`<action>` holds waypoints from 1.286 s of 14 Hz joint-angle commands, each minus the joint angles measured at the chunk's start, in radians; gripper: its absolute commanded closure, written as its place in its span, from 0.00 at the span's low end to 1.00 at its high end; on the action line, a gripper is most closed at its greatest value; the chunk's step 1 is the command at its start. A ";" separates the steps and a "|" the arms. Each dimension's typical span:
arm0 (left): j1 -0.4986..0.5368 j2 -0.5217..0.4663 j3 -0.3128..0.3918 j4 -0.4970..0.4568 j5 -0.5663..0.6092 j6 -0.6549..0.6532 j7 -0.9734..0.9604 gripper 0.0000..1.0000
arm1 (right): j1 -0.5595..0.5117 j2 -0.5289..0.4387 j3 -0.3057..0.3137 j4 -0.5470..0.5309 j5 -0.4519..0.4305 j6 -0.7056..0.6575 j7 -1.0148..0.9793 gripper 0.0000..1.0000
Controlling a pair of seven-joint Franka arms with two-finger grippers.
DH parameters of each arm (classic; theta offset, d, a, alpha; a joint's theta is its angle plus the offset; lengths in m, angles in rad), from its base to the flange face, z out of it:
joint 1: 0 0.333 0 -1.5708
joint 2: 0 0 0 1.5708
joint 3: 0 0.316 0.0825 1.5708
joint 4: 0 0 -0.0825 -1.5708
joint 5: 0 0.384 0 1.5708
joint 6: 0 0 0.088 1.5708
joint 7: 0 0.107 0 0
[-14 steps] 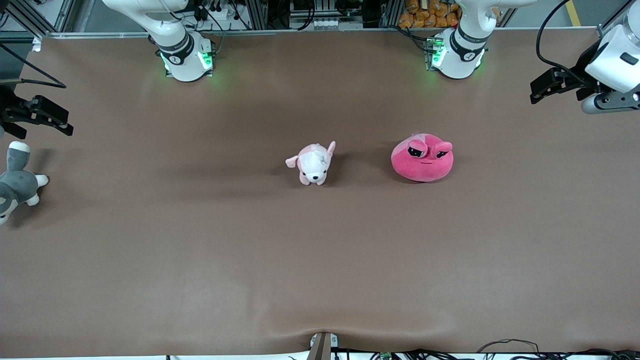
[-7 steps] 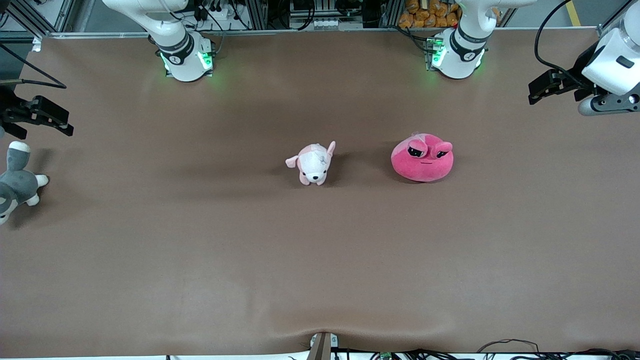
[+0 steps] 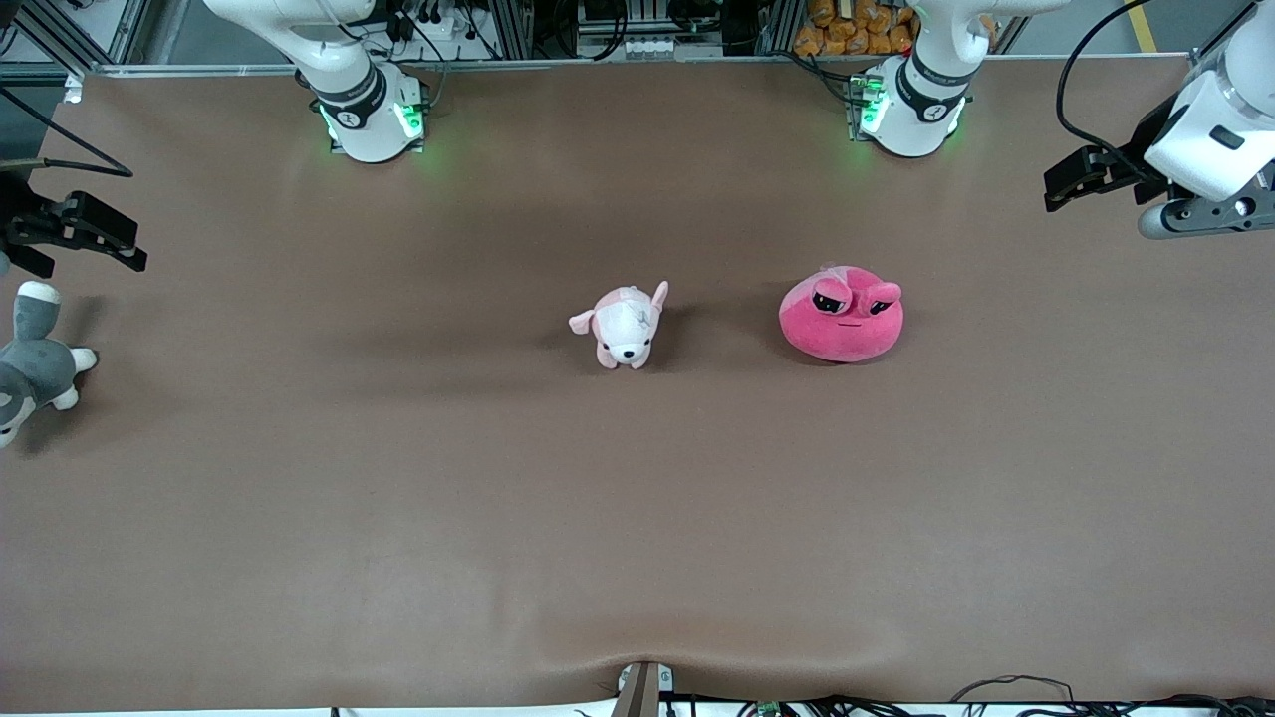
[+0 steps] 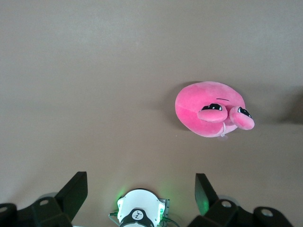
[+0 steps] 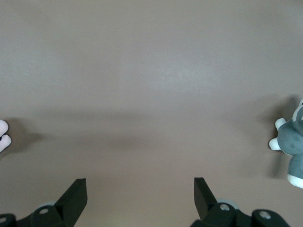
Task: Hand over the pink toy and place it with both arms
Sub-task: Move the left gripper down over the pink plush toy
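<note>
The pink toy (image 3: 842, 315) sits mid-worktop toward the left arm's end, much nearer the left pincer (image 3: 1064, 185), spread wide and empty above the worktop's end, than the idle, equally spread right pincer (image 3: 95, 234).

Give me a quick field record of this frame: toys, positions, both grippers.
pink toy: on table, mid-depth, toward the left arm's end; untouched
pink-and-white dog plush: beside the pink toy, mid-table
grey-and-white plush: at the right arm's end, table edge
left gripper: jaws open, empty, over the left arm's end of the table
right gripper: jaws open, empty, over the right arm's end, above the grey-and-white plush
handover: not started
</note>
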 commanded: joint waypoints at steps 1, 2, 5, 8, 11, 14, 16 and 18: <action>-0.006 -0.012 -0.020 -0.045 -0.010 0.044 -0.067 0.00 | -0.004 0.010 0.003 0.021 0.000 -0.014 0.007 0.00; -0.005 -0.014 -0.032 -0.061 -0.010 0.059 -0.093 0.00 | -0.004 0.010 0.003 0.021 -0.001 -0.014 0.007 0.00; -0.003 -0.014 -0.048 -0.102 -0.011 0.108 -0.176 0.00 | -0.005 0.010 0.003 0.021 0.000 -0.014 0.007 0.00; 0.000 -0.014 -0.048 -0.146 -0.057 0.167 -0.266 0.00 | -0.004 0.010 0.003 0.021 -0.001 -0.014 0.007 0.00; -0.002 -0.021 -0.048 -0.171 -0.063 0.207 -0.317 0.00 | -0.005 0.010 0.003 0.021 0.000 -0.014 0.007 0.00; -0.002 -0.014 -0.048 -0.173 -0.109 0.213 -0.415 0.00 | -0.005 0.010 0.003 0.021 0.000 -0.014 0.007 0.00; -0.011 -0.006 -0.049 -0.173 -0.129 0.218 -0.482 0.00 | -0.001 0.010 0.003 0.021 -0.001 -0.013 0.007 0.00; -0.006 0.017 -0.085 -0.176 -0.131 0.221 -0.557 0.00 | -0.002 0.010 0.003 0.021 -0.001 -0.014 0.007 0.00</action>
